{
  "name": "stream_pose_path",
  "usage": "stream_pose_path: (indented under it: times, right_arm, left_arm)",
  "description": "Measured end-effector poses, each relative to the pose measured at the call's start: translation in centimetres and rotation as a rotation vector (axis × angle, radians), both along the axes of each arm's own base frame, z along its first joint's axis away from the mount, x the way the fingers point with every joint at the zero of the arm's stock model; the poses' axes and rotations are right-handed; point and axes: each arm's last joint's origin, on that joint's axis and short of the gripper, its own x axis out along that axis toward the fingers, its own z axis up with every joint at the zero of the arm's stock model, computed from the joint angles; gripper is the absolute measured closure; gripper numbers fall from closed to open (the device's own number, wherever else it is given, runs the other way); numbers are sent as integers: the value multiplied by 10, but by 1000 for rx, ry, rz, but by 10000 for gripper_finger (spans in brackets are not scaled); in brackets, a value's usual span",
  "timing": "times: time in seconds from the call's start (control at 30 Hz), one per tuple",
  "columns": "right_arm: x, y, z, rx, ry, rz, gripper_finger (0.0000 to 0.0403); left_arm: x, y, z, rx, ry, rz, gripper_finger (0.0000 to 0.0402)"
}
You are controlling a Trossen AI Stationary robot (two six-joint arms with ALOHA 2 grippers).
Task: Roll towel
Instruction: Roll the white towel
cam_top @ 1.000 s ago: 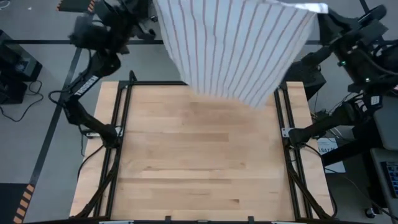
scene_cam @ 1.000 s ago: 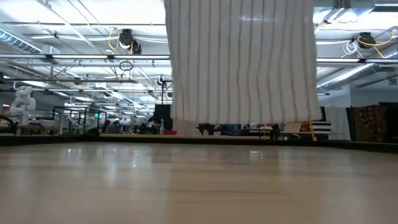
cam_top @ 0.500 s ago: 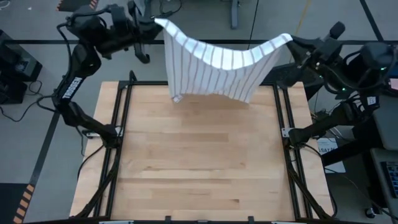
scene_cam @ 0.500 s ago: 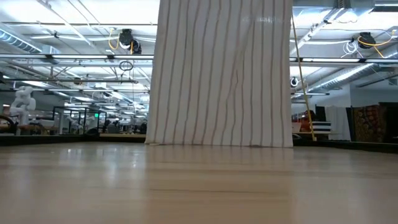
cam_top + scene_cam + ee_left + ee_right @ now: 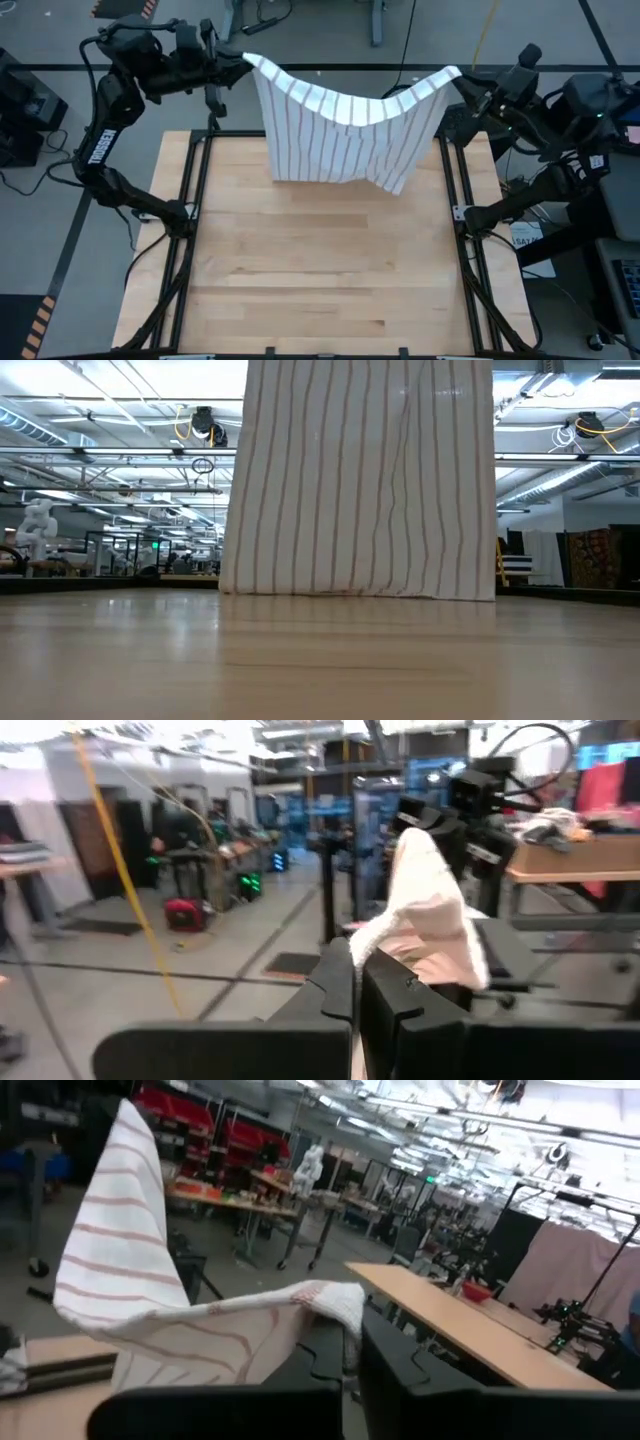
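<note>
The white towel (image 5: 345,135) with narrow dark stripes hangs spread between my two grippers above the table's far edge. Its upper edge sags in the middle. Its lower edge (image 5: 350,593) reaches down to the wooden table top (image 5: 320,270); I cannot tell whether it touches. My left gripper (image 5: 238,62) is shut on the towel's upper left corner. At the upper right corner, my right gripper (image 5: 463,80) is shut on the cloth too. Both grippers point about level, toward each other. My left gripper pinches the towel's upper left corner (image 5: 372,945) between its two fingers, level, from the table's left side. The cloth's upper edge runs from the fingertips across to my right gripper. The towel hangs below. My right gripper pinches the towel's upper right corner (image 5: 335,1302) between its two fingers, level, from the table's right side. The cloth (image 5: 130,1270) runs away from the fingers toward the other arm, sagging slackly, and hangs down.
Black rails (image 5: 195,170) run along the table's left side and along its right side (image 5: 458,180). Bare wood lies in front of the towel toward the near edge. Cables and equipment (image 5: 30,110) lie on the floor around the table.
Both grippers have come down and now point about level. The towel, raised high toward the overhead camera a second ago, has dropped. Its lower edge, then clear above the table, now hangs at the table top, and its upper edge sags.
</note>
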Motion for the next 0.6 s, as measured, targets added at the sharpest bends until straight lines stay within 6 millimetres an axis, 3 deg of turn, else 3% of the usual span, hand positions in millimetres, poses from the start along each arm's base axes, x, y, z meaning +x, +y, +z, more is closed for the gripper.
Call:
stream_pose_path:
  times: [0.17, 0.33, 0.6]
  right_arm:
    - [3, 0, -5, 18, 36, 2, 399]
    - [13, -8, 0, -53, 40, -72, 399]
    - [37, -39, 22, -284, -38, -215, 399]
  left_arm:
    - [0, 0, -3, -9, 27, 11, 401]
    - [-1, 7, 4, 86, -26, 226, 401]
    - [-3, 33, 18, 195, -191, 396, 401]
